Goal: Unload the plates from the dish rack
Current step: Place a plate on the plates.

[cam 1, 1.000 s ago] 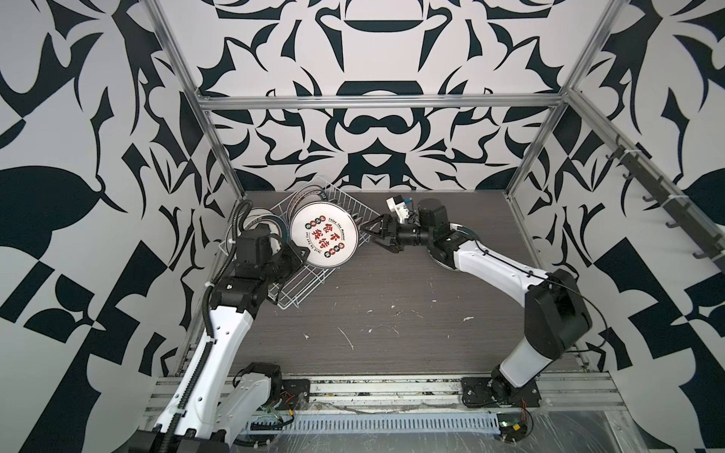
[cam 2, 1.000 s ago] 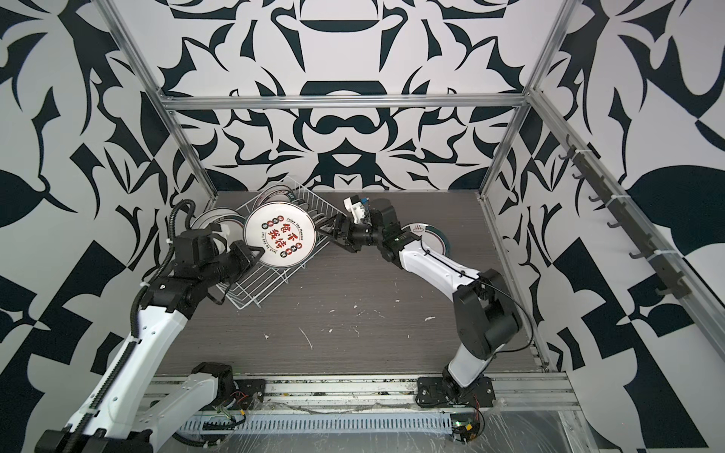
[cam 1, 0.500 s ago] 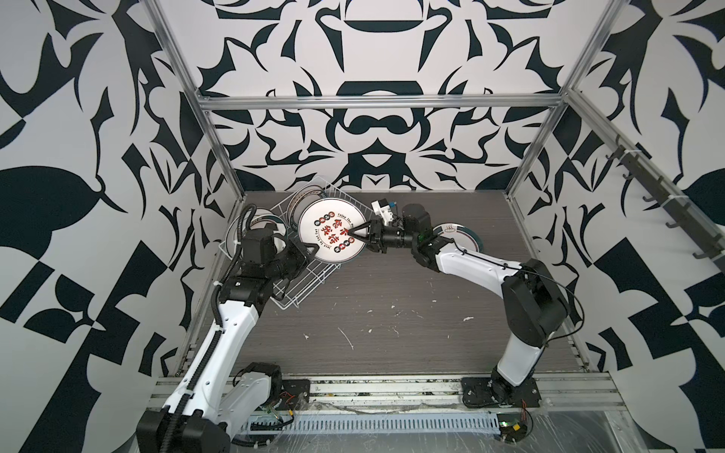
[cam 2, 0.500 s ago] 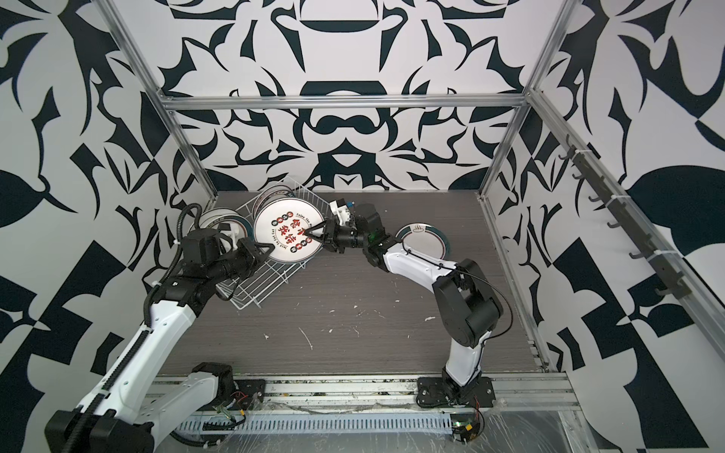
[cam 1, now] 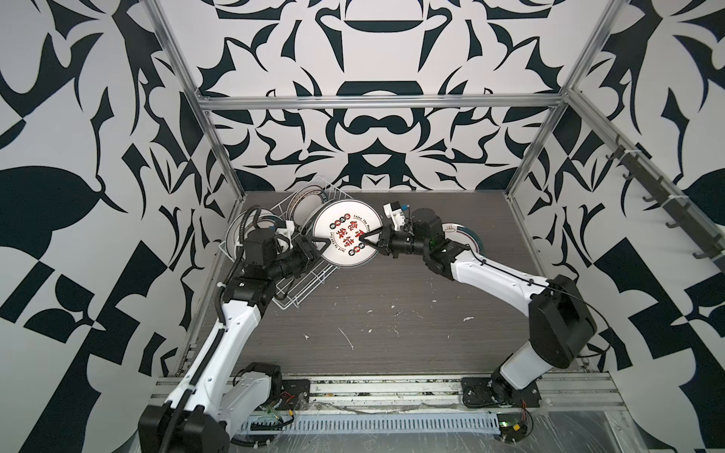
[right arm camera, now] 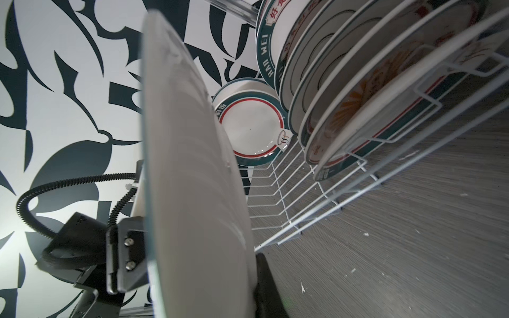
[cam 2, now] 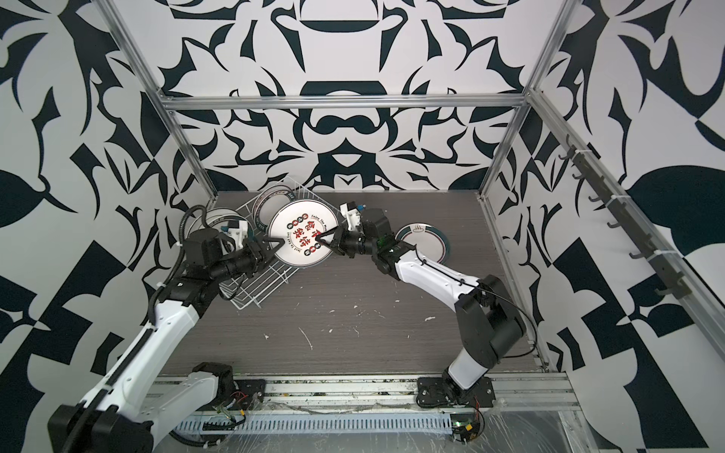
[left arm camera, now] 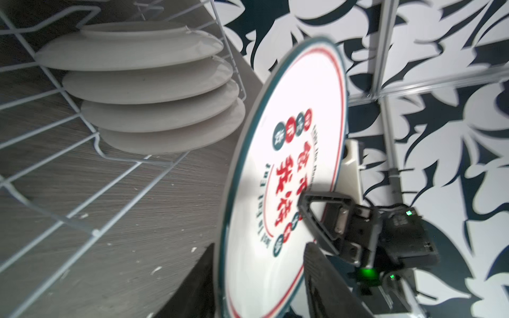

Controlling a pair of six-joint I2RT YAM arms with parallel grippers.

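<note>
A dark wood-grain desk, speckled with white flecks, forms the floor of a booth. Its walls carry a bold black-and-white leaf pattern and are edged by an aluminium frame. A rail of hooks runs along the wall on the right arm's side. The right pincer is pressed onto the rim of a lettered plate, pinching it and holding it tilted on edge above the desk, its printed face showing in both top views. The left pincer sits at the opposite rim with its fingers spread, one on each side of the plate; whether they touch it cannot be told. Just beneath and behind the left pincer stands the white wire dish rack, set askew in the far corner, with a row of plates upright between its prongs. Behind the right pincer's wrist another plate lies flat on the desk.
</note>
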